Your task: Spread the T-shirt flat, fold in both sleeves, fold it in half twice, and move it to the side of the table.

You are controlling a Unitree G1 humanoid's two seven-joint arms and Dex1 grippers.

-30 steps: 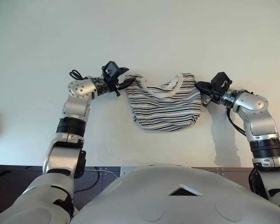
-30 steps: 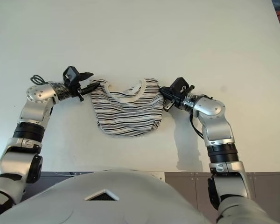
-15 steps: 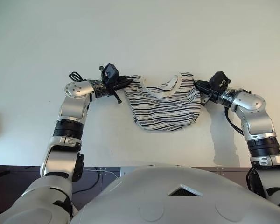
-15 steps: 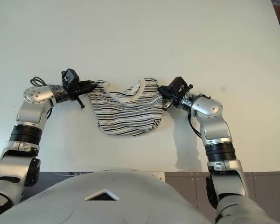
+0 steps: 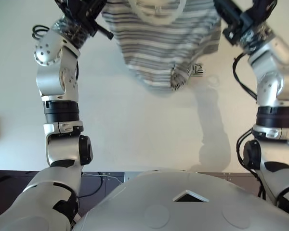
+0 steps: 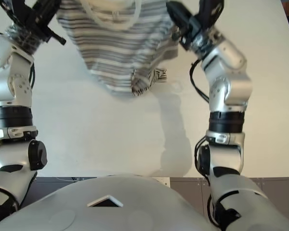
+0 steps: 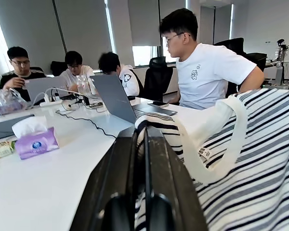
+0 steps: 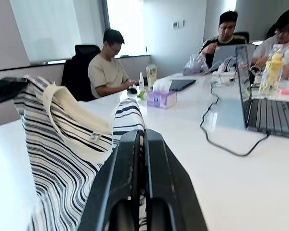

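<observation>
- The striped T-shirt (image 5: 159,53) hangs in the air above the white bench (image 5: 135,139), strung between the two grippers. Its neckline is uppermost and its lower edge is bunched, with one fold drooping.
- A small tag (image 7: 203,153) sits inside the cream collar (image 7: 233,139); its print is too small to read.
- The left gripper (image 7: 143,131) has its fingers pressed together on the striped cloth of one shoulder, just beside the collar.
- The right gripper (image 8: 141,134) has its fingers closed the same way on the other shoulder, cloth pinched between them.
- Farther along the bench stands a purple tissue box (image 7: 36,143) with a white tissue (image 7: 30,126) poking from its top. Its label is not legible.
- An open laptop (image 7: 116,98) stands beyond it.
</observation>
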